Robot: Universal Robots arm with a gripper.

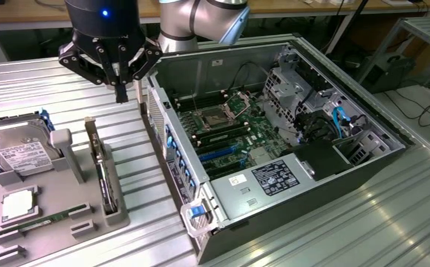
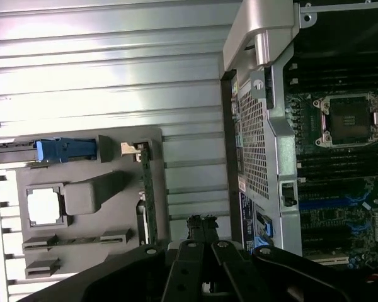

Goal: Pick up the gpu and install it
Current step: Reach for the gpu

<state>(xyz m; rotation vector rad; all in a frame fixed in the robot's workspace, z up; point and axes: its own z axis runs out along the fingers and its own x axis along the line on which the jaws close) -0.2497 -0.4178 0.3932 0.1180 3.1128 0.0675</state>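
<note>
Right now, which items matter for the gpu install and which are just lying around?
Job in hand:
gpu, on edge in the gray holder
gripper
open computer case
motherboard

Lying about:
hard drive
CPU
memory stick

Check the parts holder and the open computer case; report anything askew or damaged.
Nothing stands out. The gpu stands on edge in its slot of the grey holder, the hard drive leans in its cradle, and the computer case lies open with no loose parts seen. The pincer hovers beside the case.
</note>
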